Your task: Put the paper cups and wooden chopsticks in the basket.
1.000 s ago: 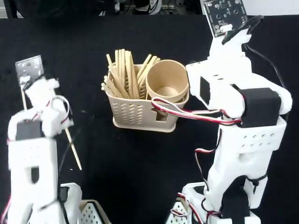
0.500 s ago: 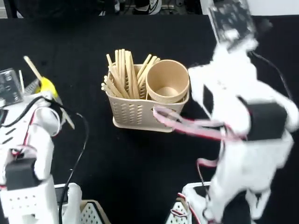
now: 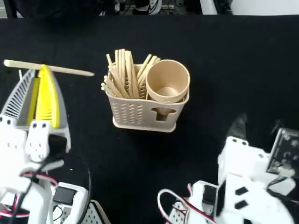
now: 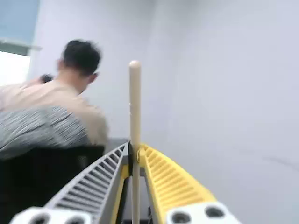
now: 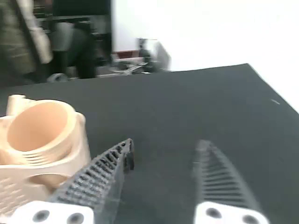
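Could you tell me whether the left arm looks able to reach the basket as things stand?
Probably yes: only bare table lies between the left gripper, shut on a chopstick, and the basket; the right gripper sits well away.

Left end effector, raised, pinches a chopstick; right end effector is raised too, jaws apart.

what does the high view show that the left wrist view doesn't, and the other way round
High view, not the left wrist view: the basket on the black table, with a bundle of chopsticks in one compartment and stacked paper cups in the other. Left wrist view, not the high view: a pale wall beyond the gripper. Both: the left gripper shut on one wooden chopstick, pinched between its grey and yellow fingers.
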`<state>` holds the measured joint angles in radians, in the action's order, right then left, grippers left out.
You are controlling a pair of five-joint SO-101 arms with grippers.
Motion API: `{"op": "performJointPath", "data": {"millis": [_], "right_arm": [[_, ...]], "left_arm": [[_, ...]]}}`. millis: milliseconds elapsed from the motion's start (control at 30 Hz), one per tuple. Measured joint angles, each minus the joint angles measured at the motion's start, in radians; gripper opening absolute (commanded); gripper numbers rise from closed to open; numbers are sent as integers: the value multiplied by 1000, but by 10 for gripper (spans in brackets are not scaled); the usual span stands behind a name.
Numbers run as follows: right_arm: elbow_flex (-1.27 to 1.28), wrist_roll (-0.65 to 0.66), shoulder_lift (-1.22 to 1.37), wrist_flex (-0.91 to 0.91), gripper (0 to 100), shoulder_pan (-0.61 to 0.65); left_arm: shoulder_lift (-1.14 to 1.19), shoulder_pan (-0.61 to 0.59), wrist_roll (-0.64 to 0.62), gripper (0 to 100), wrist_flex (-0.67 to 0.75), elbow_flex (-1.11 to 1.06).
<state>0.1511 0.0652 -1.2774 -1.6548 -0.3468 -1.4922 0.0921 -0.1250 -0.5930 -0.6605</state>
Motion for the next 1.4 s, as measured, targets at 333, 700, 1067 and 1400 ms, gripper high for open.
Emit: {"op": "performJointPath", "data": {"millis": [333, 700, 1067, 1400], "right_arm": [[609, 158, -247, 295, 32, -218], [1023, 160, -181, 569, 32, -224], [1255, 160, -175, 746, 32, -178], [1304, 181, -172, 756, 32, -97]], "left_arm": [[123, 224, 126, 29, 41, -3], [204, 233, 126, 29, 41, -149], [215, 233, 126, 38, 41, -299], [229, 210, -44, 187, -77, -241]]}}
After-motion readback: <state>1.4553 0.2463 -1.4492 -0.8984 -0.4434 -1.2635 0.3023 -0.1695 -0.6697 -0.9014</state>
